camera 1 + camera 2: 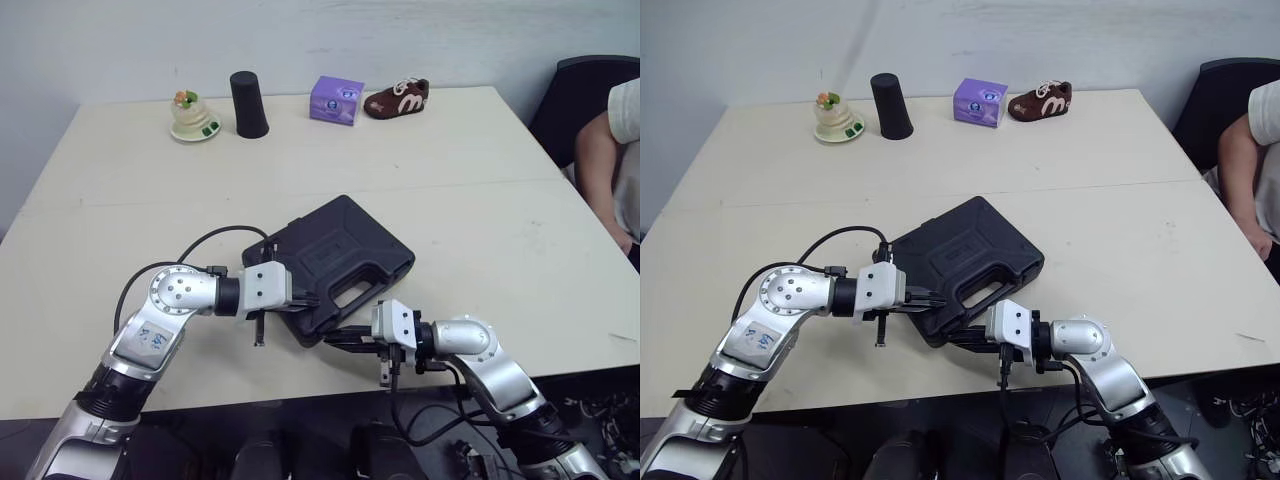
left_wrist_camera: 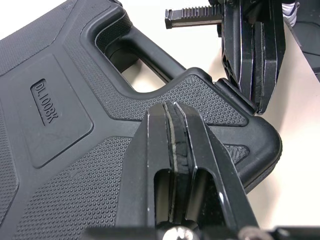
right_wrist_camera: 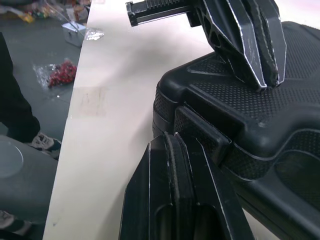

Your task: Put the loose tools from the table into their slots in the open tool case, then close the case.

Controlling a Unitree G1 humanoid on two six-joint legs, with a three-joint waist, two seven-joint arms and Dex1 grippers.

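Black tool case (image 1: 335, 260) lies shut, our left tool (image 2: 172, 115) and right tool (image 3: 170, 145) both pinched together at its front edge, so next we likely press the latch (image 3: 200, 132).

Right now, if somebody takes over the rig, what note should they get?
Left gripper: fingers shut, tips on the tool case lid near its front corner.
Right gripper: fingers shut, at the front latch.
The tool case lies on the table, lid up.
Done: lid closed.
Left: I cannot tell if the latch is snapped; probably check it, then pull both arms back.
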